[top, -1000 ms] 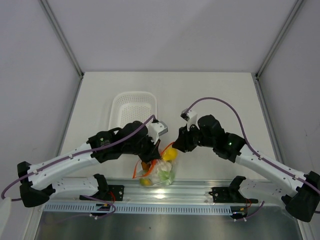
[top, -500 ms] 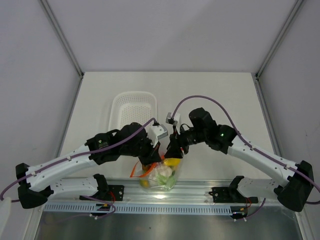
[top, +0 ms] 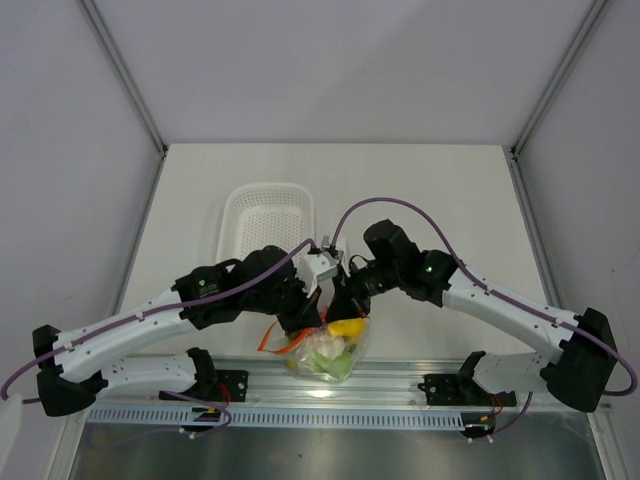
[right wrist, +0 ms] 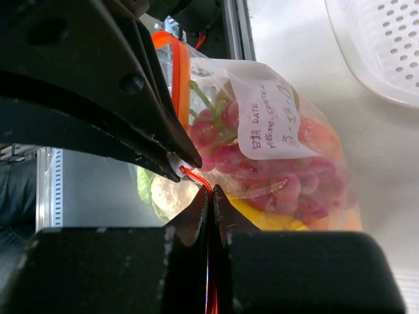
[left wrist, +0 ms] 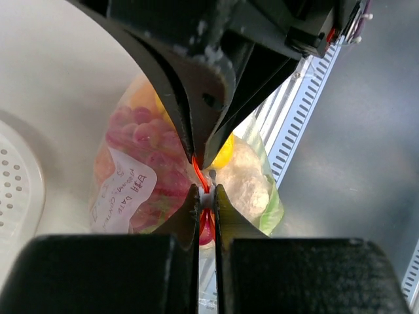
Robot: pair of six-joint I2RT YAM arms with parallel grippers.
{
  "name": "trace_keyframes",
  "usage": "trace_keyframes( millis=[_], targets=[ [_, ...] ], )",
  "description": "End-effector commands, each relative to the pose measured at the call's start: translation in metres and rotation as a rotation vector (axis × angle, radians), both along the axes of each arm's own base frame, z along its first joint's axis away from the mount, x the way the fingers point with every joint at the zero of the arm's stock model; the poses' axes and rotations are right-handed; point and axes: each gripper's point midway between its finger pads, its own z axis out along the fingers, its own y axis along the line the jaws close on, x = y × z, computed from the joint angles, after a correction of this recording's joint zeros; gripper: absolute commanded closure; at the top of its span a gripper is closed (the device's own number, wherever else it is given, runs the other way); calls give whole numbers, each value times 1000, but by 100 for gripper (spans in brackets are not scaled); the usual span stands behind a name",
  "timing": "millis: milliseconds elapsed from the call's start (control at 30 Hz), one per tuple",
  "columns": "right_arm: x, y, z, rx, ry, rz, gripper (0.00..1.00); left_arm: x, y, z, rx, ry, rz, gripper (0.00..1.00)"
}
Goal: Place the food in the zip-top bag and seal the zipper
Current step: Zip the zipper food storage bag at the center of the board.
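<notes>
As the bag of food sat just past its fingertips, you had your right hand pinched shut on the zipper, your left hand clamped there too, tip to tip.

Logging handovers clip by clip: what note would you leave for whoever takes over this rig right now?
Left gripper: shut on the zipper.
Right gripper: shut on the zipper too, right beside the left one.
The zip-top bag sits below them at the table's near edge, holding the food: grapes, cauliflower, a yellow fruit. The white basket is behind it.
Done: food in view is bagged.
Left: press the zipper shut along its length; how much is sealed cannot be told.
</notes>
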Motion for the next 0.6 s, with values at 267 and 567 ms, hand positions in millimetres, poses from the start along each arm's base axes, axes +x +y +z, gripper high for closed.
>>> trace_keyframes(
  millis=[267,567],
  targets=[
    [80,-19,-30,-187,-99,-645,100,15,-8,14,-31,-38,70,99],
    [91,-52,-77,-296,-39,-858,100,13,1,15,-55,-51,106,99]
  ],
)
